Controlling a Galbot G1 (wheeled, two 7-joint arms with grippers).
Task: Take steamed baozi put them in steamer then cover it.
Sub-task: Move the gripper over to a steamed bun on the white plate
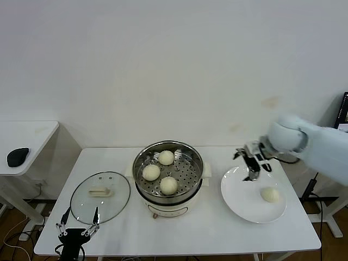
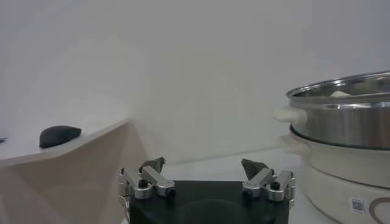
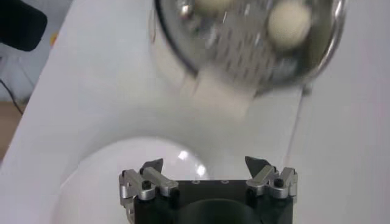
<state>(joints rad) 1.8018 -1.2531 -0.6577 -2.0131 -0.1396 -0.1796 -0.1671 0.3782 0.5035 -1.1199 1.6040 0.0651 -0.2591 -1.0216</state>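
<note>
The steamer (image 1: 168, 173) stands mid-table, a steel pot on a cream base, with three baozi (image 1: 166, 157) (image 1: 151, 172) (image 1: 168, 185) on its perforated tray. A fourth baozi (image 1: 269, 194) lies on the white plate (image 1: 242, 201) at the right. My right gripper (image 1: 247, 165) hovers open and empty over the plate's far-left rim, up and left of that bun. In the right wrist view, the right gripper (image 3: 204, 164) has the plate (image 3: 122, 176) below it and the steamer (image 3: 244, 42) beyond. The cover (image 1: 100, 197) lies flat left of the steamer. My left gripper (image 1: 80, 216) waits open at the table's front-left edge.
A second white table (image 1: 27, 136) with a black mouse (image 1: 17, 156) stands at the far left. In the left wrist view, the left gripper (image 2: 204, 167) stands open, with the steamer (image 2: 341, 122) to one side and the mouse (image 2: 59, 135) to the other.
</note>
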